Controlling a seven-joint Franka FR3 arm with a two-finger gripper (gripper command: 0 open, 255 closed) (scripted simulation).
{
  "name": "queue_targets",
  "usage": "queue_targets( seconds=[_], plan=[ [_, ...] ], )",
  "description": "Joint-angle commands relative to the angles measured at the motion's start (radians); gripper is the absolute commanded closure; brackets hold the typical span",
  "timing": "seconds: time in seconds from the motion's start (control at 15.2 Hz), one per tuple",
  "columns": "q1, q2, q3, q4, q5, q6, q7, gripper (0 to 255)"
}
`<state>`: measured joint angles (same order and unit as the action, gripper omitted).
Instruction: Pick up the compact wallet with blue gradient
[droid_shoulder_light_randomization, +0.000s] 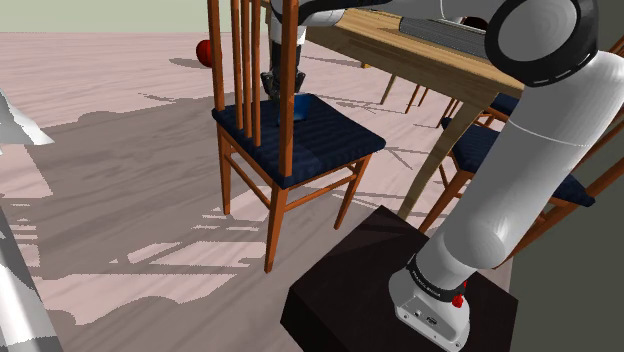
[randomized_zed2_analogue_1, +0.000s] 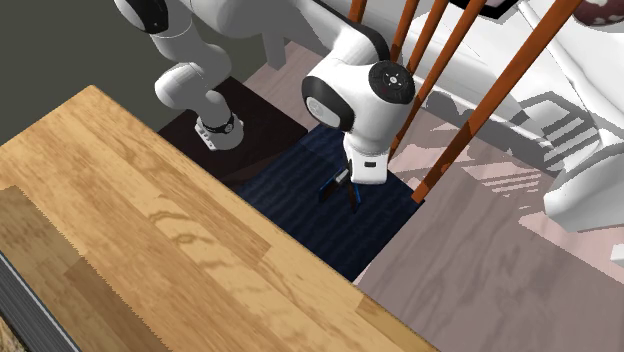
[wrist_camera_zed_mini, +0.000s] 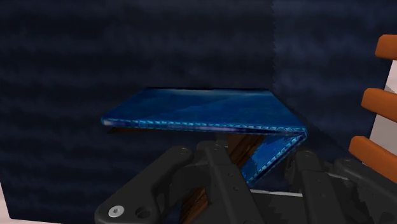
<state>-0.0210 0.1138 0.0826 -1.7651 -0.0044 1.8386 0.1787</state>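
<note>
Wallet (wrist_camera_zed_mini: 197, 105), glossy blue with stitched edges and brown lining, half-open, lower flap pinched between jaws.

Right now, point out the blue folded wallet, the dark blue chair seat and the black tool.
Blue folded wallet (wrist_camera_zed_mini: 197, 107): wrist view, its flat upper flap.
Dark blue chair seat (droid_shoulder_light_randomization: 330, 142): shoulder view, bare cushion top.
Black tool (droid_shoulder_light_randomization: 280, 90): shoulder view, its lower end.

White arm (droid_shoulder_light_randomization: 540, 170) — dark joints (droid_shoulder_light_randomization: 530, 40), black gripper (randomized_zed2_analogue_1: 340, 195)
</note>
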Motion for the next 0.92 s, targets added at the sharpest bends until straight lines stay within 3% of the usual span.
queue_targets(
  seconds=[0.0,0.2,0.86],
  plan=[
    [0.0,0.001,0.0,-0.001,0.0,0.0,0.0,255],
    [-0.001,0.002,-0.001,0.001,-0.001,-0.001,-0.001,255],
    [0.0,-0.003,0.0,0.129,0.0,-0.134,-0.001,255]
  ],
)
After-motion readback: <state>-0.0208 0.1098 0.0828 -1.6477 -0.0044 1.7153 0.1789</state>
